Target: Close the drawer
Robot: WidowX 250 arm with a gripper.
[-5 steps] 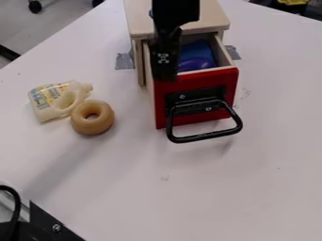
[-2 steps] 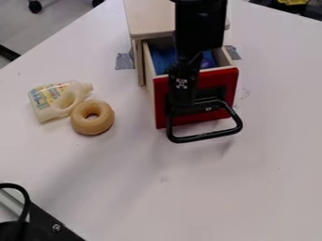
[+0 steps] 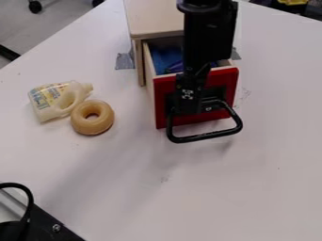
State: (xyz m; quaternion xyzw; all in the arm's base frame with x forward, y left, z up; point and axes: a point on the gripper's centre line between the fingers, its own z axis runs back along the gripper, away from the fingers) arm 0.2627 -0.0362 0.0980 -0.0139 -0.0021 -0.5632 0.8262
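A bottle [image 3: 45, 100] lies on its side on the surface [image 3: 267, 146], at the left of the view, its loop grip facing the drawer [image 3: 217, 77]. It is pale, with a yellow and blue label. Just beside it, apparently touching, is a tan ring [image 3: 92, 128], lying flat with its hole up. Both are well apart from the drawer's sides and its sliding path. Grey tape [image 3: 124, 61] is stuck down beside the wooden cabinet [image 3: 154, 20], with another patch on the other side. A black bracket [image 3: 49, 225] and a dark cable [image 3: 27, 194] show at the lower left corner.

Inside the drawer is something blue [image 3: 165, 57], with a purple thing [image 3: 173, 68] near the front; both sit below the rim as far as I can see, though the arm hides part of them.

The drawer stands partly out of the cabinet, at the upper middle of the view, facing the camera. It has pale wooden sides, a red front and a black plate [image 3: 218, 92] bearing a black loop handle [image 3: 204, 138] that juts outward.

The tool [image 3: 187, 111] hangs at the front, over the plate and the handle's base, spread open — whether it touches, I cannot tell.
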